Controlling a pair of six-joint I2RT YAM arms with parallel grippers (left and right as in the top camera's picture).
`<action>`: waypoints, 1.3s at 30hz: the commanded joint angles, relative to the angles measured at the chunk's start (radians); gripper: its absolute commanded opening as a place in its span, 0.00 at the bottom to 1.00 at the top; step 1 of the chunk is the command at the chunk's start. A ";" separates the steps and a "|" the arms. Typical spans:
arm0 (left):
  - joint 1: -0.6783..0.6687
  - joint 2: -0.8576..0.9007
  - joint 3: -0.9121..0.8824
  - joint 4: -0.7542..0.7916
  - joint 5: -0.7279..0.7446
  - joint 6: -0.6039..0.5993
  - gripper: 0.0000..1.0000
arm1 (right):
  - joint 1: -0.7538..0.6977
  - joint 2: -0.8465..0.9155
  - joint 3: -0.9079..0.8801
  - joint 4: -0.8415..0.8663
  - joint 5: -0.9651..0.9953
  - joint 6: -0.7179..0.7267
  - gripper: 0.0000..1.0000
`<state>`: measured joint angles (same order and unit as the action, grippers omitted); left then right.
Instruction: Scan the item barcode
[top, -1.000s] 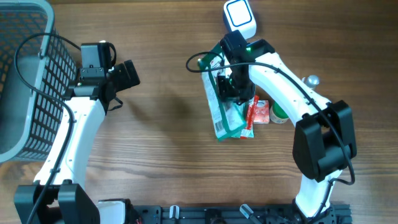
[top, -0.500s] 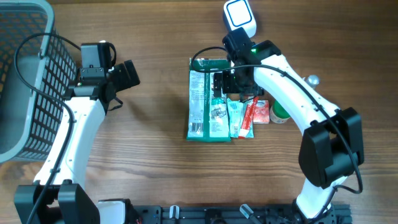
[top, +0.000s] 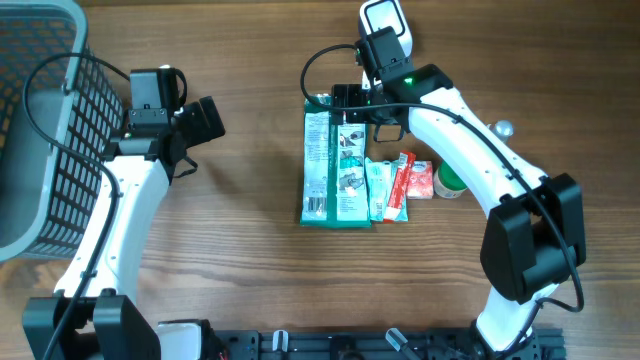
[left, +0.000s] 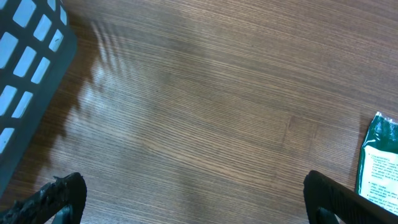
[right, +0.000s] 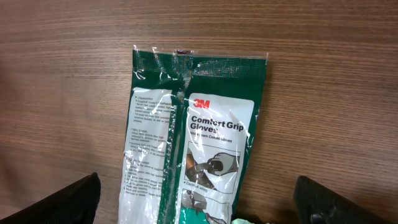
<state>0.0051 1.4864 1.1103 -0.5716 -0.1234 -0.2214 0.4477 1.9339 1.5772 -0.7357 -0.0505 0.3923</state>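
Note:
The item, a green 3M glove package (top: 335, 165), lies flat on the table with its printed face up. It fills the middle of the right wrist view (right: 193, 137), and its corner shows at the right edge of the left wrist view (left: 378, 162). I cannot make out its barcode. My right gripper (top: 352, 104) hovers open over the package's far end (right: 199, 208), holding nothing. The white and blue scanner (top: 385, 24) stands just behind it. My left gripper (top: 205, 120) is open over bare wood (left: 196, 205), well left of the package.
A grey plastic basket (top: 40, 130) fills the far left. A pale green pouch (top: 378, 190), a red packet (top: 402, 184) and a green-capped container (top: 448, 181) lie right of the package. A small silver object (top: 503, 128) sits further right.
The right gripper opened and let go of the package, which dropped flat onto the table. The gripper then drew back toward the scanner. The left arm stayed still.

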 joint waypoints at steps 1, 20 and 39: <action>0.004 -0.001 0.008 0.004 -0.009 0.005 1.00 | -0.004 -0.024 0.016 0.002 0.016 0.001 1.00; 0.004 -0.001 0.008 0.004 -0.009 0.005 1.00 | -0.004 -1.088 0.016 -0.055 0.140 0.000 1.00; 0.004 -0.001 0.008 0.004 -0.009 0.005 1.00 | -0.280 -1.852 -0.962 0.625 0.063 -0.412 1.00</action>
<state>0.0051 1.4868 1.1103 -0.5724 -0.1234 -0.2214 0.1993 0.1455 0.7647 -0.2676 0.1112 0.1112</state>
